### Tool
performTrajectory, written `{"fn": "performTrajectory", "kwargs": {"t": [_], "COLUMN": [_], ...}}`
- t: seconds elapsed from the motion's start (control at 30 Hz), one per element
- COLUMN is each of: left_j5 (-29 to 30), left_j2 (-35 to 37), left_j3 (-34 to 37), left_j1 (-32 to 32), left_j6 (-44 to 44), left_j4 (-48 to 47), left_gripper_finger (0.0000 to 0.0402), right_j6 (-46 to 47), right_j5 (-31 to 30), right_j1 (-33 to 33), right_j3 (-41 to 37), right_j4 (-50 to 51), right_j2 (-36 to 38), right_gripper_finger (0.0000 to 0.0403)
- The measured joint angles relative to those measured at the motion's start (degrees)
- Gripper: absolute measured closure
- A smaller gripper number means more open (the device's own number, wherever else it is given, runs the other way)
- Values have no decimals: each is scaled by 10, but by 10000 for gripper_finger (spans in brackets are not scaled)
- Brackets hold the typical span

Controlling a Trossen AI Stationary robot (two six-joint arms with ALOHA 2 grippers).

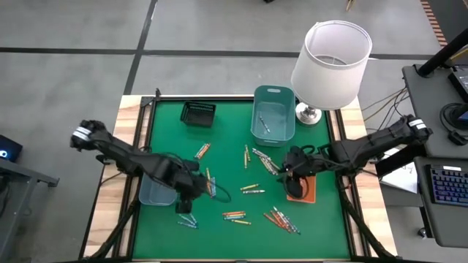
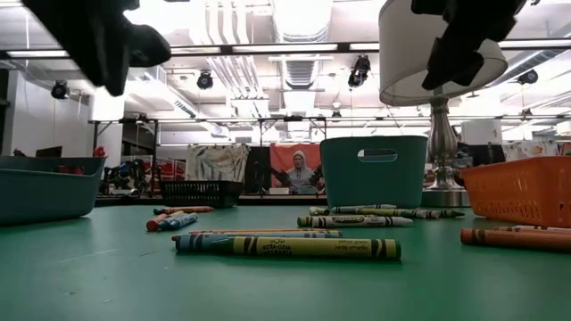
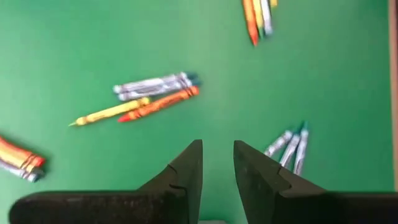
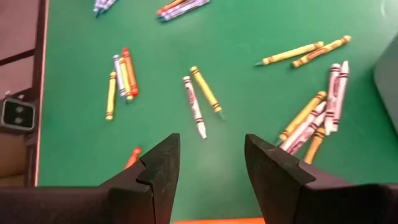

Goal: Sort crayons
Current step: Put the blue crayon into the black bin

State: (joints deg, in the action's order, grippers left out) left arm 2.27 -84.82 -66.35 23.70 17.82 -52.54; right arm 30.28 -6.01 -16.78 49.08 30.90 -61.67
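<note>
**A:** While both arms hang over the mat, list stock. Item one: crayons (image 1: 252,188), loose on the green mat (image 1: 227,142) in small clusters: a pair near the mat's middle, a bundle beside the teal bin (image 1: 273,114), a row near the front edge, a few blue ones by the left arm. At least one lies inside the teal bin.

**B:** Item two: left gripper (image 3: 216,167), above bare mat near the light blue tray (image 1: 156,193), fingers a narrow gap apart, nothing between them. Item three: right gripper (image 4: 209,163), over the mat close to the orange tray (image 1: 303,191), fingers partly open, empty.

**A:** Hazards?

**B:** Crayons lie touching in most clusters. Closing on one would likely drag or pinch a neighbour, so two colours could go into one tray. Round sticks may also roll or skid away under a finger that lands off-centre. The left fingers look just far enough apart to straddle a crayon lying crosswise.

**A:** Edges and room?

**B:** Mat middle is open; both arms could descend there freely. The black basket (image 1: 197,113) sits at the far left, well apart from either gripper. The lamp (image 1: 330,58) stands behind the teal bin; a high swing of the right arm towards that bin could brush its shade. The front row lies near the mat's edge, so a nudge may send sticks off.
</note>
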Motion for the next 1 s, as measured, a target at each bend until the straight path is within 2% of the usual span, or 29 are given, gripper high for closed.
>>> {"fn": "performTrajectory", "kwargs": {"t": [0.17, 0.37, 0.53, 0.83, 1.0], "left_j5": [2, 2, 2, 3, 25], "left_j2": [-84, -140, -159, -178, -178], "left_j3": [-49, -65, -61, -54, -34], "left_j1": [20, 56, 77, 117, 130], "left_j6": [-20, -17, 5, 5, 5], "left_j4": [-34, -43, -41, -40, -28], "left_gripper_finger": [329, 329, 316, 251, 243], "right_j6": [13, 12, 12, 12, 12], "right_j5": [-18, -21, -30, -31, -31], "right_j1": [-31, -55, -69, -70, -70], "right_j3": [0, 0, 0, 0, 0], "right_j4": [-17, -35, -41, -47, -47], "right_j2": [0, -4, -13, -23, -23], "right_gripper_finger": [232, 232, 232, 232, 232]}}
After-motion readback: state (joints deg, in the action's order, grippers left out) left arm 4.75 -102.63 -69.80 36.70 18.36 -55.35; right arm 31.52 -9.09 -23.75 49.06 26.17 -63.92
